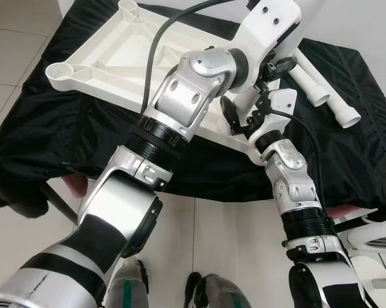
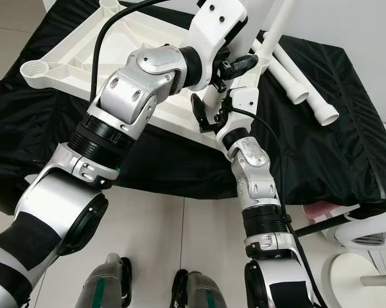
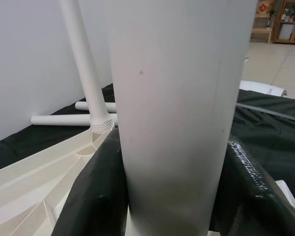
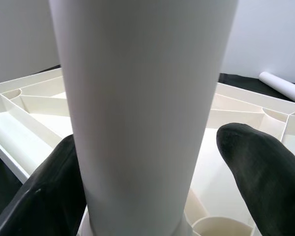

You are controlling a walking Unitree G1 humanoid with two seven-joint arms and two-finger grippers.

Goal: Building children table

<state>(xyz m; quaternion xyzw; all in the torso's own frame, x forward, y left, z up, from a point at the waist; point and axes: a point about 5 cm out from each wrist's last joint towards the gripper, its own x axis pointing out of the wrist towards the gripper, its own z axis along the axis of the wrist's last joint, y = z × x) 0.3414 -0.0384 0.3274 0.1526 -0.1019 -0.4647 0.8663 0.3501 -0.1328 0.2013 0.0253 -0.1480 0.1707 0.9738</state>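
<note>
The white tabletop [image 1: 109,61] lies upside down on a black cloth, ribs and corner sockets facing up. A white leg [image 3: 176,123] stands upright at its near right corner. My left gripper [image 3: 174,196] is shut on this leg, a black finger [image 3: 93,196] pressed to each side. Lower down, my right gripper [image 4: 152,172] straddles the same leg [image 4: 142,113]; one finger [image 4: 54,191] touches it and the other sits a little apart. My left wrist housing [image 2: 215,25] hides part of the leg in the eye views. Another leg [image 3: 86,69] stands in the far right socket.
Two loose white legs [image 2: 308,96] lie on the black cloth [image 2: 347,147] to the right of the tabletop. A white plastic seat [image 2: 366,237] stands on the tiled floor at the lower right. My feet [image 2: 109,282] are close to the cloth's front edge.
</note>
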